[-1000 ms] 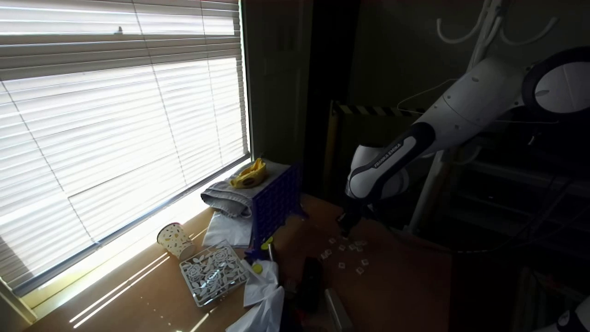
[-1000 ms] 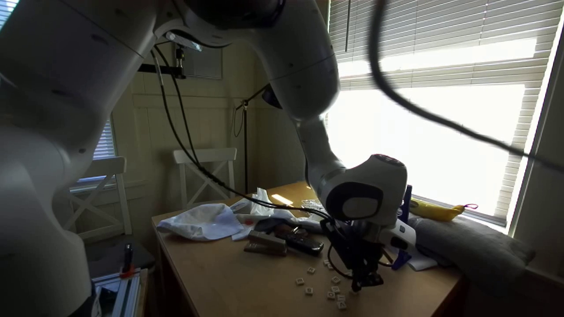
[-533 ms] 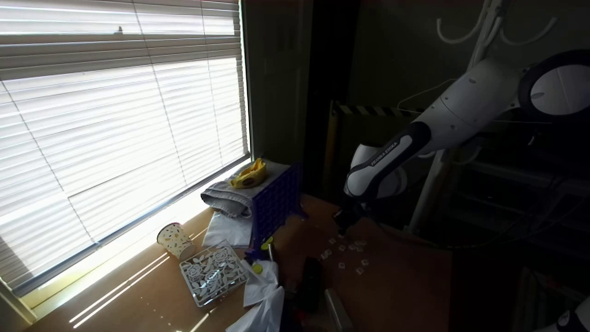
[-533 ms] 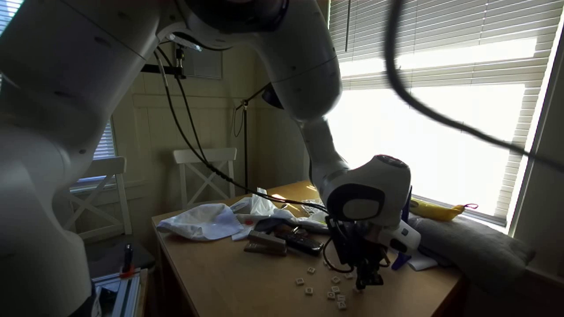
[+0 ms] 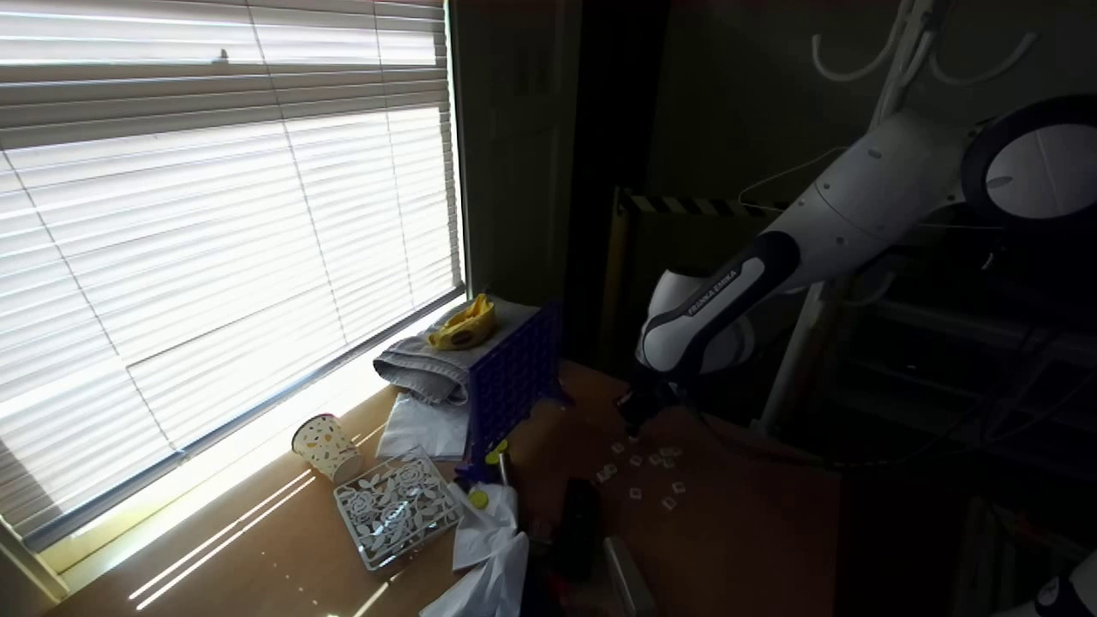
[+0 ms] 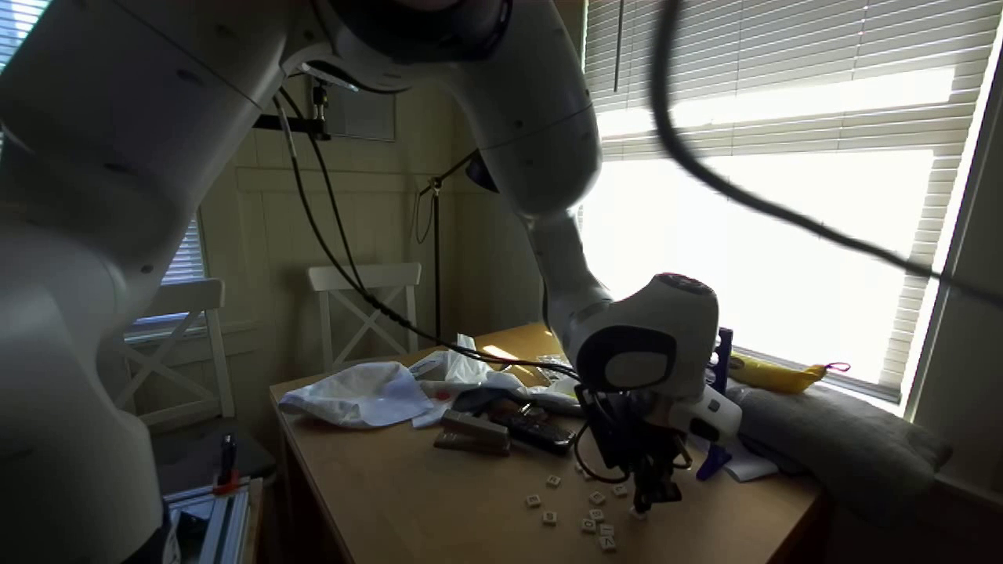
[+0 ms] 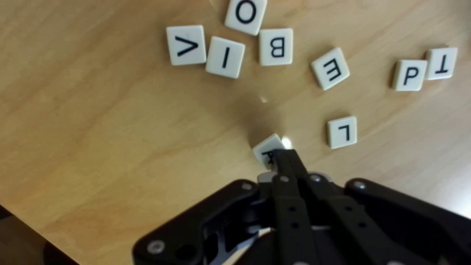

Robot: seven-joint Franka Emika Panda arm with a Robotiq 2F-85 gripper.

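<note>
The pincer (image 7: 286, 152) is clenched, both fingers flush together, tips low over the counter (image 7: 121, 121). Nearest is tile A (image 7: 265, 147): lies flat, letter up, right at the tips on their 9-10 o'clock side in the wrist view. Tips hide one corner and part of the letter; can't tell if they touch it. Other letters, same view, clock read from the tips: tile L (image 7: 342, 132) near, 2-3 o'clock; tile E (image 7: 330, 69) farther, 1; tile B (image 7: 276, 47), 12; tile O (image 7: 245, 15), between 11 and 12, almost corner to corner with B; tile I (image 7: 225, 57), 11; tile V (image 7: 186, 45) just beside I, 10-11; tile P (image 7: 410, 75) and tile T (image 7: 441, 63) well apart from the pincer at 2, side by side, look in contact. In an exterior view, from the pincer: grey stapler (image 6: 474, 427) at 10, dark remote-like thing (image 6: 541, 433) just beside it, white cloth (image 6: 356, 395) well beyond, also 10. In an exterior view, blue rack (image 5: 514, 377) stands at 10, patterned cup (image 5: 328, 448) at 9, openwork panel (image 5: 396, 512) between 8 and 9, bright window blinds (image 5: 214, 214) at 10. In both exterior views a yellow banana-shaped pouch (image 5: 464, 324) lies on a grey cloth (image 5: 420, 368).
</note>
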